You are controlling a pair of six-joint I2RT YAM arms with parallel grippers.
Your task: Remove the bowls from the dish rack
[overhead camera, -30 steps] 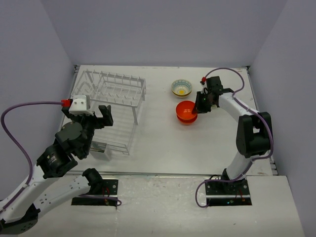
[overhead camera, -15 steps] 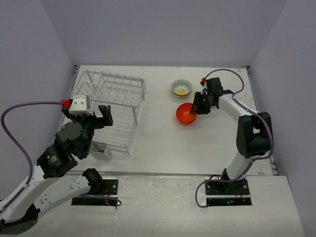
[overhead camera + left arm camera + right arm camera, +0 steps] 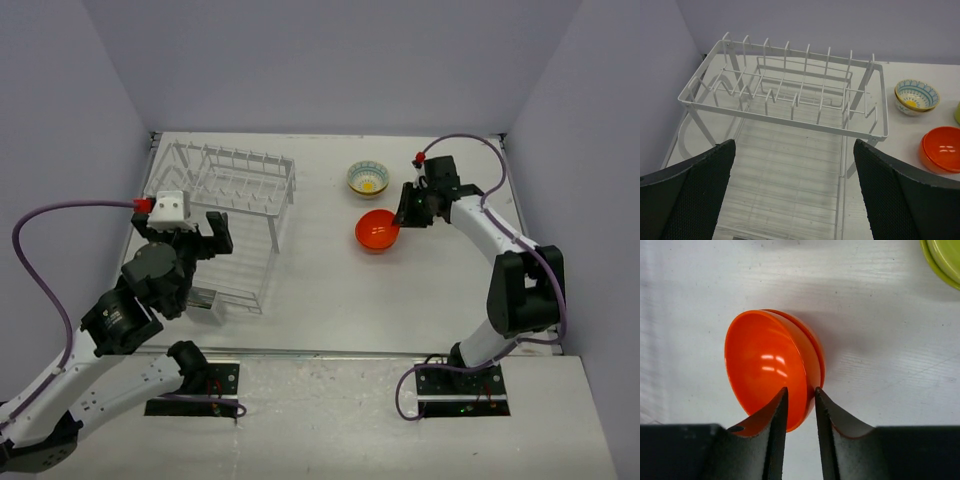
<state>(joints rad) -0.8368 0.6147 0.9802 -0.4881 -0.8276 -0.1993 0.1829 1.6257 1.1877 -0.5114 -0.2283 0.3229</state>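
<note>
One broad white bench (image 3: 330, 290) carries everything. On its left half stands the dish rack (image 3: 250, 200), by far the biggest thing on it. Its rows of upright prongs are bare in both the top view and the left wrist view, with no bowl showing between them.

Above the near end of the rack hangs the left tool (image 3: 792, 150). Its two dark fingers are spread wide and hold nothing.

Across the bench, well apart from the rack, the right tool (image 3: 800, 392) is down at the orange bowl (image 3: 767, 370). The bowl sits in a second orange bowl on the bench in the top view. In the right wrist view the fingers are drawn in to a narrow gap with the bowl's near rim between them, one finger inside and one against the outer wall, but the rim is not pinched.

The cream bowl (image 3: 367, 179), with its blue patterned rim and yellow inside, stands just beyond the orange one, near but not touching it. A lime-green bowl (image 3: 946, 257) shows at the corner of the right wrist view and the right edge of the left wrist view, also on the bench.

The step in hand looks like setting down the orange bowl, and with the rack apparently bare the task seems almost done. Next, the right tool would need to lift straight up without tipping the bowl or knocking its neighbours
</note>
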